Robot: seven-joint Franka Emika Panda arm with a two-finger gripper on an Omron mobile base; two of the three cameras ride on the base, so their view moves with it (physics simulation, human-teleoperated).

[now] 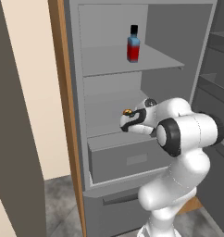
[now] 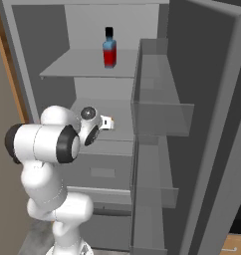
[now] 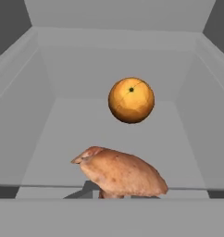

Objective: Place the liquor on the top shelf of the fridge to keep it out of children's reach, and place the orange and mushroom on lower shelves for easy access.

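While reaching into the fridge [image 1: 81, 115], clamped shut on the mushroom [image 3: 121, 172] at the claw [image 3: 115, 194], with the orange [image 3: 131, 100] ahead at twelve o'clock on a lower shelf [image 3: 86, 134], liquor [image 1: 133, 44] upright on the top shelf [image 1: 155, 60].

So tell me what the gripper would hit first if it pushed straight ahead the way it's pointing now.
Probably the orange. The gripper, jaws shut on the mushroom, points along a lower shelf toward it. The held mushroom would likely touch first; depth between them is unclear.

Orange [image 3: 131, 100] behind mushroom [image 3: 121, 172]
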